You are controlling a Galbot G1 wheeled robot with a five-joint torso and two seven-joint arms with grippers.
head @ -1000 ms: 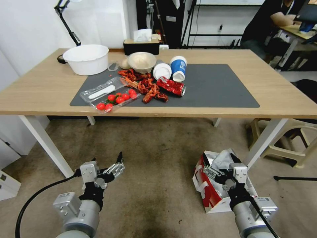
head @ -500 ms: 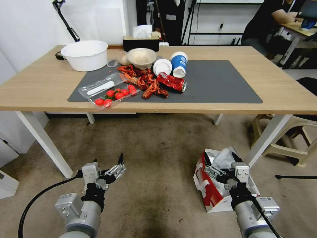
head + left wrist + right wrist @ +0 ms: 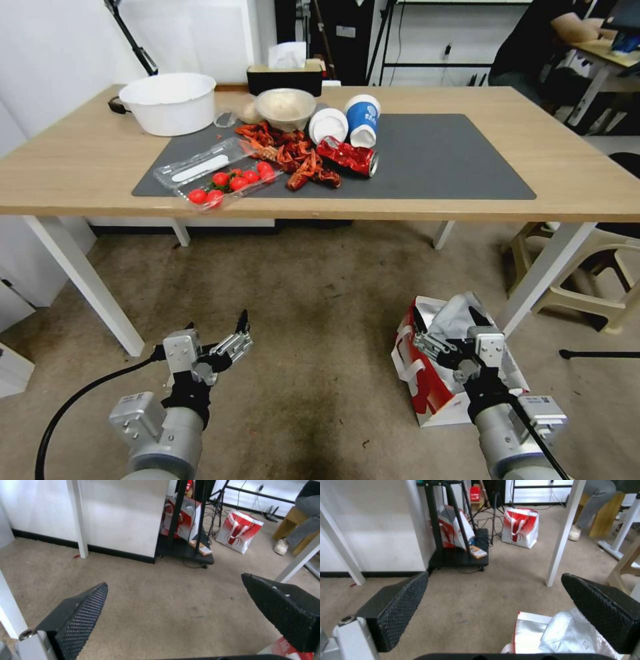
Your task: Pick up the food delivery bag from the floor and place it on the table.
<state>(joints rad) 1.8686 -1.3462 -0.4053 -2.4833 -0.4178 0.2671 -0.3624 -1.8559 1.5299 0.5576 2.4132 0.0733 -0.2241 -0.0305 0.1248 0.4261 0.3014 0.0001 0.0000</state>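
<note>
The food delivery bag (image 3: 427,390) stands on the floor (image 3: 320,300) at my lower right, white with red sides and its silver foil lining open at the top. My right gripper (image 3: 445,313) hangs open just above its mouth, and in the right wrist view the foil of the bag (image 3: 560,632) lies below and between the spread fingers (image 3: 403,605). My left gripper (image 3: 217,323) is open over bare floor at the lower left, holding nothing. The table (image 3: 80,173) with its dark grey mat (image 3: 440,160) stretches across in front of me.
A white basin (image 3: 170,103) stands at the mat's far left corner, and a bowl, cups, a crushed red can (image 3: 347,157), a tomato tray and red shells crowd the mat's left half. A white table leg (image 3: 543,280) and a beige stool (image 3: 587,280) stand close beside the bag. Another red-and-white bag (image 3: 520,527) sits beyond the table.
The table sits a little higher and larger in the head picture, so the camera moved. Both grippers and the bag keep their places relative to each other.
</note>
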